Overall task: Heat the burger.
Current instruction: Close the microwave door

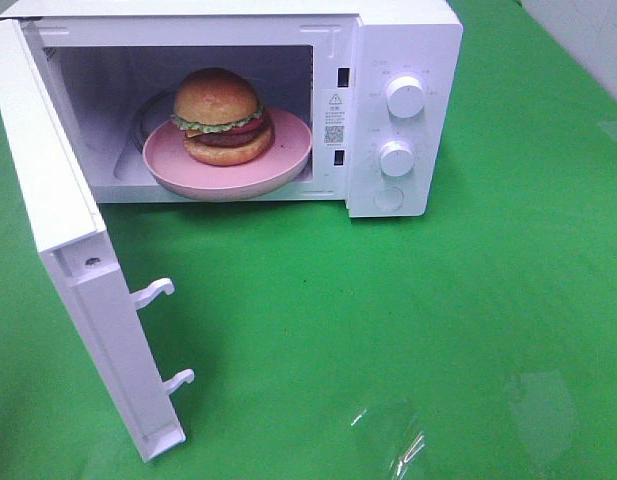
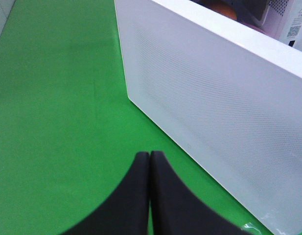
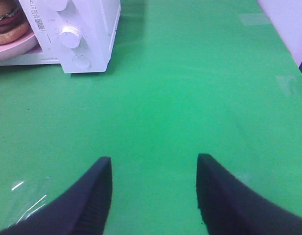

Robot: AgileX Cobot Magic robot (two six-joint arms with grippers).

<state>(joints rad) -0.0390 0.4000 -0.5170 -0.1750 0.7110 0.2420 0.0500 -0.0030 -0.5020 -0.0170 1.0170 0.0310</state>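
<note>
The burger [image 1: 222,116], with its shiny golden bun, lettuce and dark patty, sits on a pink plate [image 1: 288,160] inside the open white microwave [image 1: 403,60]; the plate's front edge sticks out past the opening. The right wrist view catches a part of the burger [image 3: 9,22] at its edge. The microwave door [image 1: 63,250] stands swung wide toward the front left. My left gripper [image 2: 150,155] is shut with nothing in it, close to the door's outer face [image 2: 214,98]. My right gripper [image 3: 154,164] is open and empty above green cloth, well away from the microwave. Neither gripper shows in the high view.
Two white knobs [image 1: 405,97] [image 1: 396,158] and a round button [image 1: 389,198] are on the microwave's right panel. Green cloth [image 1: 438,330] covers the table. A crumpled clear film [image 1: 393,440] lies near the front edge. A white wall [image 3: 288,24] borders the right side.
</note>
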